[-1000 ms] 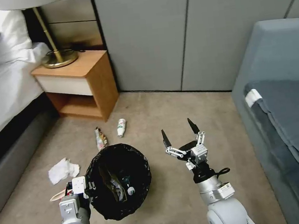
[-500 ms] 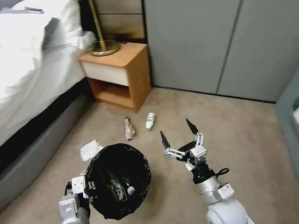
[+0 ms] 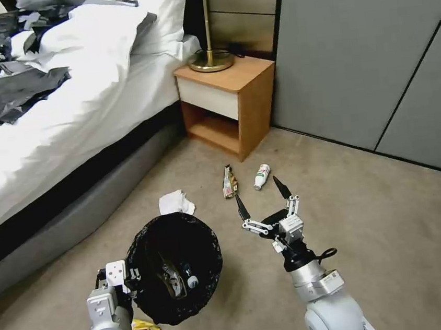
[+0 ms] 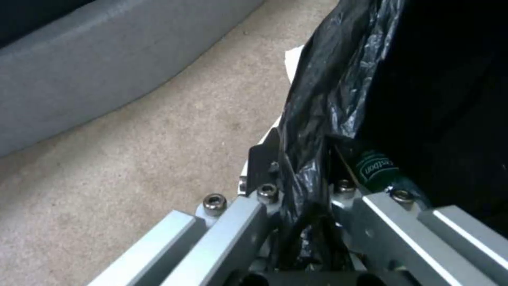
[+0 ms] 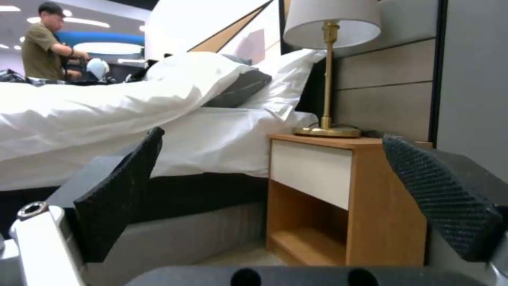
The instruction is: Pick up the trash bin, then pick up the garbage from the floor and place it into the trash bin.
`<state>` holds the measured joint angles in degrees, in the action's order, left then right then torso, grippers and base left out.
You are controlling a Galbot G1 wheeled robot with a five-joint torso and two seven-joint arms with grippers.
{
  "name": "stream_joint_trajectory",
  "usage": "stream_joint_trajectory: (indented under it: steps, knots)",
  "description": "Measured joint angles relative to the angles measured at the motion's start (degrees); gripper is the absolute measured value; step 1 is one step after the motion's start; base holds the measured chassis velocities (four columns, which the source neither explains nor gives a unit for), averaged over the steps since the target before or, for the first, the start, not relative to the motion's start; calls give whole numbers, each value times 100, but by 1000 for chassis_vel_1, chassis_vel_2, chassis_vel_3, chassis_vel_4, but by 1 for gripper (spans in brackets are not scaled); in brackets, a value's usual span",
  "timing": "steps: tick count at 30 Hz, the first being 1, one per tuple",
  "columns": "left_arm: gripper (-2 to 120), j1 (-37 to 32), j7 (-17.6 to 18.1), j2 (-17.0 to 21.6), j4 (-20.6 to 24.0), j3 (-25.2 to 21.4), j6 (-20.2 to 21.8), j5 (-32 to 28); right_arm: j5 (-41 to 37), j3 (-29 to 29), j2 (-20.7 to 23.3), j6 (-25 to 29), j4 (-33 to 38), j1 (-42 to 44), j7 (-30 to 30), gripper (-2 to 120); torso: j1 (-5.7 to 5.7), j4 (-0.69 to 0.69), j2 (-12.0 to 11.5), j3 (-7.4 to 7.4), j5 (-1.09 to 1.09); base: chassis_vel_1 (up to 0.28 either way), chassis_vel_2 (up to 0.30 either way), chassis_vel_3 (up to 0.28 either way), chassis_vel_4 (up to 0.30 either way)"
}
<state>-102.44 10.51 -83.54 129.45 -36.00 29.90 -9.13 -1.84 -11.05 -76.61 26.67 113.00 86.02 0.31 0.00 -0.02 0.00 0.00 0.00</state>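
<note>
On the carpet, view swung left: tissue [image 3: 176, 202], wrapper [image 3: 228, 181] nearer; left gripper [image 3: 130, 279] clamps bin [image 3: 174, 267] (right gripper [image 3: 260, 198] wide).

Your floor: beige carpet [image 3: 375, 233] | tissue [image 3: 176, 202] beside the bed base | wrapper [image 3: 228, 181] and small bottle [image 3: 261, 176] side by side near nightstand [image 3: 229, 101] | yellow wrapper [image 3: 144, 329] nearest you

Even, soft indoor light; blurry close-ups
</note>
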Motion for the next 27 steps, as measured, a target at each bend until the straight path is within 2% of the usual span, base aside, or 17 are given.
stream_joint_trajectory:
  steps: [27]
  knots:
    - [1, 38, -10, 24, 0, -6, -15, -2, -2, -323, -32, -305, -51, 48, 422, 100, 1, 2, 0, 0, 0, 0, 0, 0, 0]
